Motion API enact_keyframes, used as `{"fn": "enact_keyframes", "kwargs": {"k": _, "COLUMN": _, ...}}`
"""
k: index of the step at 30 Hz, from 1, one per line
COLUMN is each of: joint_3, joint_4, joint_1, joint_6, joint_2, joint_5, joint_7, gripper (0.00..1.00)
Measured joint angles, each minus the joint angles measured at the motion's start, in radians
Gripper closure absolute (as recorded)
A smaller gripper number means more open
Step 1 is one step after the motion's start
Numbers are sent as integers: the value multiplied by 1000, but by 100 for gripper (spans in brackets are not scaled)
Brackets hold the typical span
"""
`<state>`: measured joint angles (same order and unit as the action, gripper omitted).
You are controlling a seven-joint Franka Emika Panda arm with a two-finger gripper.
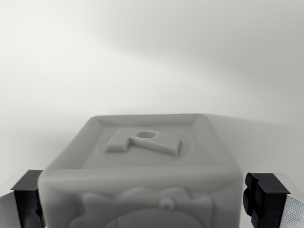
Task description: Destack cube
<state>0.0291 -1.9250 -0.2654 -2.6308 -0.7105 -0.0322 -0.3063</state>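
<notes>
Only the wrist view is on hand, and a pale grey cube (142,175) fills its lower half, centred around six o'clock and reaching up to about the middle of the frame. Its top face is a recessed panel with a raised rim, and on that panel stands a raised figure shaped like a 7 with a small round hole near its upper bend, lying towards twelve o'clock of the cube. The near face, cut off by the bottom edge, carries a raised relief with a scalloped outline and a small bump, too blurred and too cropped to identify. The fingers (147,199) stand spread wide, one black pad (27,199) at about eight o'clock and the other at about four o'clock, each backed by a bright metal plate. The cube sits between them; its left side overlaps the pad at eight o'clock, though contact cannot be judged through the blur, while a narrow light strip separates its right side from the pad at four o'clock. Whatever lies beneath the cube is hidden. Behind it, the white worktop (152,57) runs up to twelve o'clock, with a soft shadow across the upper right.
</notes>
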Motion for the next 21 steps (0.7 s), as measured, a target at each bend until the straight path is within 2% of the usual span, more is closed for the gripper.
{"fn": "enact_keyframes", "kwargs": {"k": 21, "joint_3": 0, "joint_4": -5, "joint_1": 0, "joint_6": 10, "joint_2": 18, "joint_5": 0, "joint_7": 0, "gripper": 0}}
